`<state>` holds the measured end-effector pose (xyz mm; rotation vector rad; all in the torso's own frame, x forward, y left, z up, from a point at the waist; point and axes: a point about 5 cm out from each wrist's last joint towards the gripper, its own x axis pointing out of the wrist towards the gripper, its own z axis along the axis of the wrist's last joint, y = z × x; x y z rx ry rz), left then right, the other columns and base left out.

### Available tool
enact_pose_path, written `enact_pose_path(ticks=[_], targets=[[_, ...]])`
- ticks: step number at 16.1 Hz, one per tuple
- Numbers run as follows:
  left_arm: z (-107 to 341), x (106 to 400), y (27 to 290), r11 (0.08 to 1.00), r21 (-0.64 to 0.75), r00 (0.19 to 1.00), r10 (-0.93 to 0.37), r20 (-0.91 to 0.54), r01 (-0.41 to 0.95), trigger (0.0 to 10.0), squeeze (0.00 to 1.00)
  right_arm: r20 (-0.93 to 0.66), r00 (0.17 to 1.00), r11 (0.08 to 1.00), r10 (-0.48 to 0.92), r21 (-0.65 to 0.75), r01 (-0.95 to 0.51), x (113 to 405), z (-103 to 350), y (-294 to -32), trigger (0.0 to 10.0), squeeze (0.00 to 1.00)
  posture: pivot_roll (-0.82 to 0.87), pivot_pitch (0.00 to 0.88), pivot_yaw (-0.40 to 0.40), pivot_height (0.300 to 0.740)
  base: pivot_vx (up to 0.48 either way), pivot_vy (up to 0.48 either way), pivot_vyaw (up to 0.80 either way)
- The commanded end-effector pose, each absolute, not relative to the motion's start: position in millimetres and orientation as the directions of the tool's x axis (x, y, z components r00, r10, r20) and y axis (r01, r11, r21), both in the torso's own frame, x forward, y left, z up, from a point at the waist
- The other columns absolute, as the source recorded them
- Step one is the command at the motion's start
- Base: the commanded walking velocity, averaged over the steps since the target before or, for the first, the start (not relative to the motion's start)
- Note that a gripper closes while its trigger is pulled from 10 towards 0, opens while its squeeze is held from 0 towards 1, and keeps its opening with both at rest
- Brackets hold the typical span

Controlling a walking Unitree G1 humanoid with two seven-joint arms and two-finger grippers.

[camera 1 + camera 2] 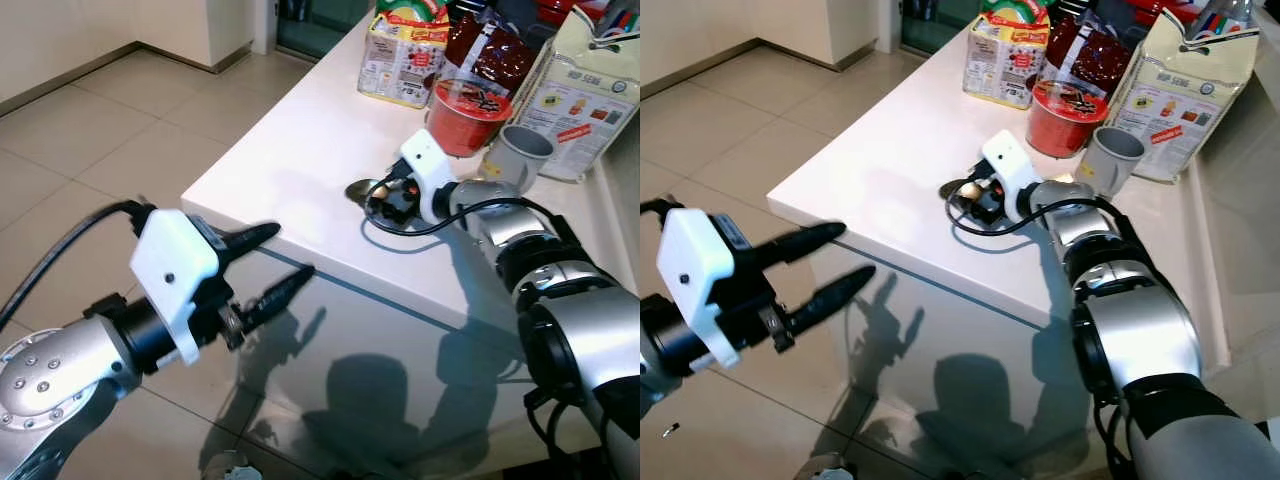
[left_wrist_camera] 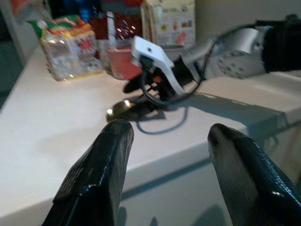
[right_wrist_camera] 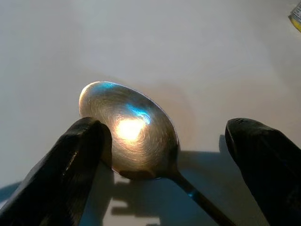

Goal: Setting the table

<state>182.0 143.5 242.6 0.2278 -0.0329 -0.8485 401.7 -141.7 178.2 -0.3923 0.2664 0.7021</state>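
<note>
Left gripper (image 1: pixel 268 262): nearest the camera, held off the near edge of the table above the tiled floor (image 1: pixel 150 140), its two black fingers spread apart and holding nothing.
Table (image 1: pixel 290 170): white, flat-topped, its near corner just beyond the left gripper.
Right gripper (image 3: pixel 164 165): low over the table, fingers parted on either side of the spoon's bowl, not clamped on it.
Spoon (image 3: pixel 129 129): shiny metal, lying flat on the white top, handle running back under the gripper.
Grey cup (image 1: pixel 520 155): upright behind the right wrist.
Red tub (image 1: pixel 465 112): beside the cup.
Printed food packets (image 1: pixel 402 55): crowded along the far edge.
</note>
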Motion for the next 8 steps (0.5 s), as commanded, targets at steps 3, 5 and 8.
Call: enact_pose_path(ticks=[3,5,8], targets=[[245.5,178.0,138.5,0.604,0.207,0.628,-0.775,-0.073,0.769,10.0,0.00,-0.467,0.709,0.699,0.528,-0.236,-0.675,394.8,158.5,-158.7,10.0,0.00,0.41,0.105,-0.136,0.740,0.000,0.000,0.00],[246.1,178.8,138.2,0.601,0.198,0.623,-0.778,-0.078,0.775,10.0,0.00,-0.466,0.704,0.692,0.535,-0.236,-0.682,395.6,162.9,-160.9,10.0,0.00,0.39,0.098,-0.132,0.740,0.000,0.000,0.00],[244.2,182.9,136.0,0.585,0.189,0.608,-0.789,-0.092,0.789,10.0,0.00,-0.442,0.699,0.695,0.562,-0.207,-0.689,398.1,174.1,-162.1,10.0,0.00,0.37,0.079,-0.124,0.740,0.000,0.000,0.00]])
